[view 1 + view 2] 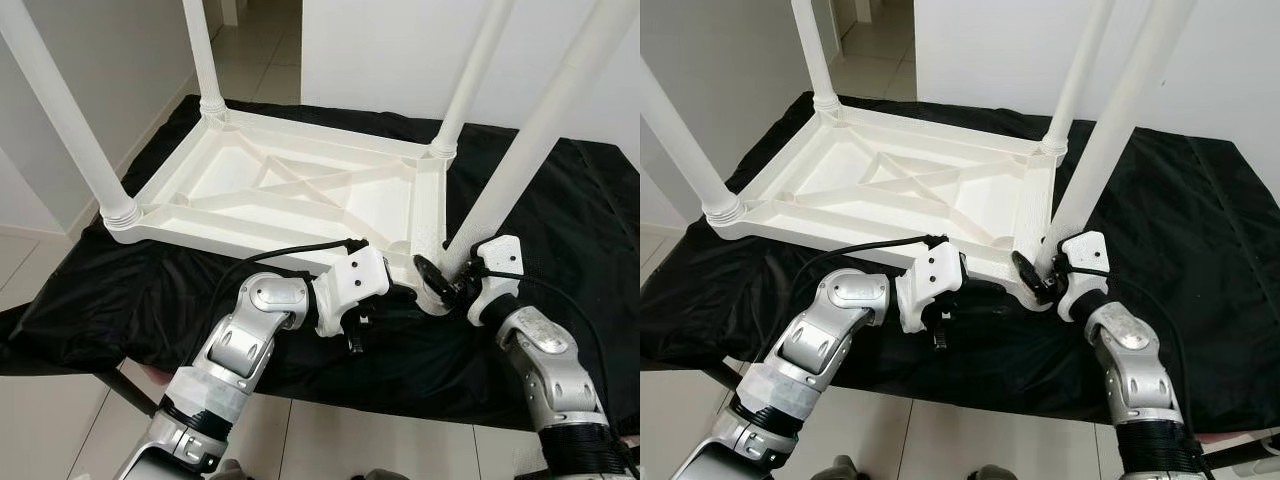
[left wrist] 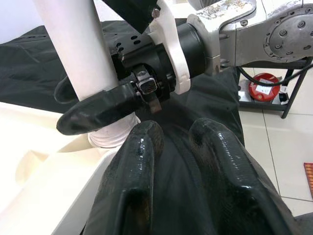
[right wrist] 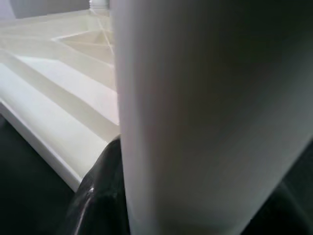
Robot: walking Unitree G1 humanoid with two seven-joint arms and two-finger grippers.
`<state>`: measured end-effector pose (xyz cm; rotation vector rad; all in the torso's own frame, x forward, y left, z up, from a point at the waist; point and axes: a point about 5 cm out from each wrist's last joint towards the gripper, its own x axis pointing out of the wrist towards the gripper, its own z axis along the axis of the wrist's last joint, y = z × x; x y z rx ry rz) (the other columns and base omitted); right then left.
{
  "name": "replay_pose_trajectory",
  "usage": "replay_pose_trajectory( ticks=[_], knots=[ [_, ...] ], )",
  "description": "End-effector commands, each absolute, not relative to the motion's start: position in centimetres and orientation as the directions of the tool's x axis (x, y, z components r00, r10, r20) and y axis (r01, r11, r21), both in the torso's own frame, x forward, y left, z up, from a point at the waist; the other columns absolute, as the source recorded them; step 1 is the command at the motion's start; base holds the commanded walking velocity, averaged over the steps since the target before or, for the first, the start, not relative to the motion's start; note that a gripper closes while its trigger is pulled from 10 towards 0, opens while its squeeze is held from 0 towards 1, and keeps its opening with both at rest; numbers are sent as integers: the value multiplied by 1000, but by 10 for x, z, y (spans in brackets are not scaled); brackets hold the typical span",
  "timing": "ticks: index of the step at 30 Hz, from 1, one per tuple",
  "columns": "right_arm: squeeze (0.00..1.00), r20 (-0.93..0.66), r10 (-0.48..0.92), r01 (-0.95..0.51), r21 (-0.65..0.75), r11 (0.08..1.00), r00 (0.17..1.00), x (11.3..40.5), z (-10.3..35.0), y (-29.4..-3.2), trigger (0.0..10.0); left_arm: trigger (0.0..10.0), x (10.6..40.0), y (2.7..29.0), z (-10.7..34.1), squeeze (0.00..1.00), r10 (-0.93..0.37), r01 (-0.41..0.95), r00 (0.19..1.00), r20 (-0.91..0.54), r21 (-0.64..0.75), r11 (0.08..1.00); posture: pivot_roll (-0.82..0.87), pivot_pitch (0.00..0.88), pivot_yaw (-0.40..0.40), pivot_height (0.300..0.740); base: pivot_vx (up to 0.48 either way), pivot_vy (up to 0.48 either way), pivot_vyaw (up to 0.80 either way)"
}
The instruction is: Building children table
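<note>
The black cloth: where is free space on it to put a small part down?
Free: black cloth right of the table top, and its strip left of the left gripper. Crowded: the near right corner, where the right gripper holds the leg.

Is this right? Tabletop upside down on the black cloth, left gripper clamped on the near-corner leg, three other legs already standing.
Wrong arm. The right gripper clamps the near-corner leg, clear in the left wrist view; the left gripper hangs beside the tabletop, holding nothing. The rest stands.

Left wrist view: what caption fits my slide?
Right gripper clamps the white table leg at the upside-down tabletop's corner.
</note>
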<state>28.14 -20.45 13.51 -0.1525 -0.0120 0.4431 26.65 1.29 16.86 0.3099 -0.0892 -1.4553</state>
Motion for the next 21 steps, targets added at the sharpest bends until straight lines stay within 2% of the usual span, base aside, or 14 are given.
replay_pose_trajectory(
  ticks=[1, 9, 10, 16, 18, 21],
  knots=[
    [0, -76, 460, -466, -139, 874, 885, 277, 124, -203, 0, 10000, 273, 16, 169, 0, -965, 940, 240, -110, 274, 203, 0, 0, -18, 740, 0, 0, 0],
    [0, -78, 450, -456, -115, 882, 890, 273, 118, -210, 0, 10000, 272, 16, 168, 0, -966, 942, 234, -111, 271, 198, -10, 0, -9, 740, 0, 0, 0],
    [0, -67, 430, -435, -105, 894, 900, 272, 119, -211, 10000, 10000, 272, 16, 168, 0, -966, 943, 233, -112, 271, 195, -12, 0, -8, 740, 0, 0, 0],
    [0, -54, 368, -372, -83, 925, 928, 273, 121, -212, 10000, 10000, 272, 16, 168, 0, -967, 943, 230, -113, 271, 192, -15, 0, -11, 740, 0, 0, 0],
    [0, -38, 259, -261, -67, 963, 965, 274, 124, -205, 10000, 10000, 272, 15, 167, 0, -967, 944, 229, -113, 269, 193, -14, 0, -12, 740, 0, 0, 0],
    [0, -17, 202, -203, -55, 978, 979, 272, 127, -192, 10000, 10000, 271, 15, 167, 0, -967, 944, 230, -113, 266, 194, -17, 0, -14, 740, 0, 0, 0]
  ],
)
